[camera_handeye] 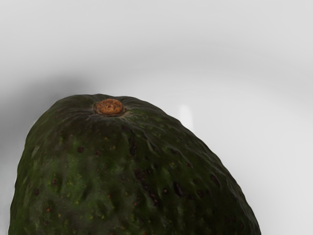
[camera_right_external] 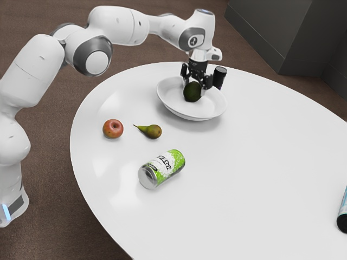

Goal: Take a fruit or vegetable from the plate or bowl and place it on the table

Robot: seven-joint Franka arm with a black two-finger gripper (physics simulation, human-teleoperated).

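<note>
Exterior view: A white robot arm (camera_right_external: 119, 25) comes in from the exterior view's left and reaches over a wide white bowl (camera_right_external: 171, 102) on a round white table (camera_right_external: 260, 179). Its black gripper (camera_right_external: 194, 86) is lowered into the bowl, right at a dark green avocado (camera_right_external: 192, 93) that is inside the bowl's rim. How far open the gripper is, and whether it has hold of the avocado, cannot be told. A dark cylinder (camera_right_external: 219, 77) is upright just beside the bowl's far rim, toward the exterior view's right. On the bowl's other side, toward the exterior view's left and nearer the camera, are a green-brown pear (camera_right_external: 154, 131) and, farther from the bowl, a red apple (camera_right_external: 113, 129). Nearer the camera than the bowl, a green and white can (camera_right_external: 162, 169) lies on its side. Well apart from the bowl, at the exterior view's right edge, is a partly cut-off blue and black object (camera_right_external: 342, 219).

Wrist view: The avocado is seen close up, with bumpy, speckled dark green skin and a round brown stem scar (camera_handeye: 109, 106). The bowl's smooth white inner surface lies behind it.
</note>
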